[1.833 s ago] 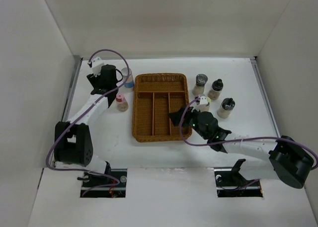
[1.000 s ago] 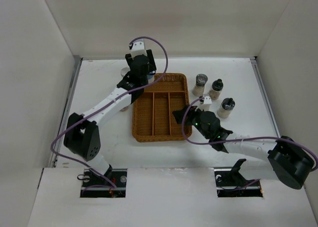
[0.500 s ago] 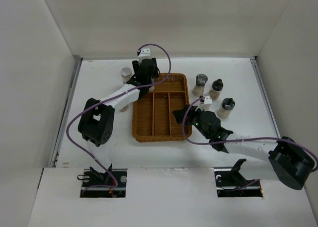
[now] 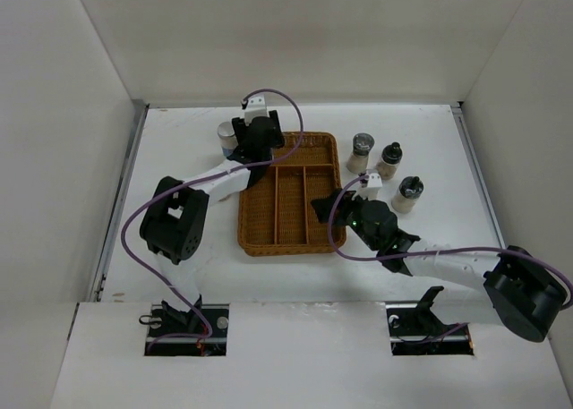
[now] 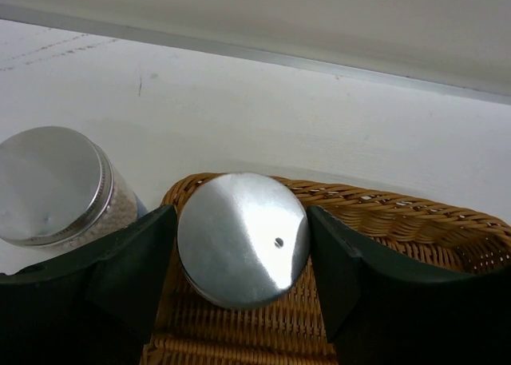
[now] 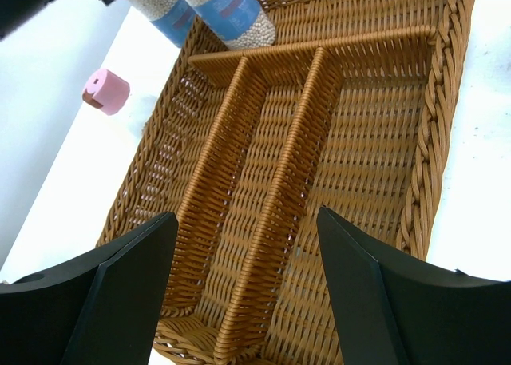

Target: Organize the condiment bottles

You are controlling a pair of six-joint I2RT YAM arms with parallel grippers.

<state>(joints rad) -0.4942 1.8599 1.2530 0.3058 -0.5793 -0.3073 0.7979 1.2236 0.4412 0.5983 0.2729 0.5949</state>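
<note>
Left arm (image 4: 217,178) stretched far forward, left fingers (image 5: 128,261) opening around a silver-capped jar (image 5: 242,239), right arm (image 4: 443,261) low, right fingers (image 6: 120,293) spread wide

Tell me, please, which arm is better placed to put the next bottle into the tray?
Left. The left gripper is releasing a silver-capped jar in the far-left corner of the wicker tray; the right gripper hangs open and empty above it.

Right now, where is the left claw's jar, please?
Left wrist view: the silver-capped jar sits between the left claw's fingers, at the wicker tray's far-left corner.
</note>
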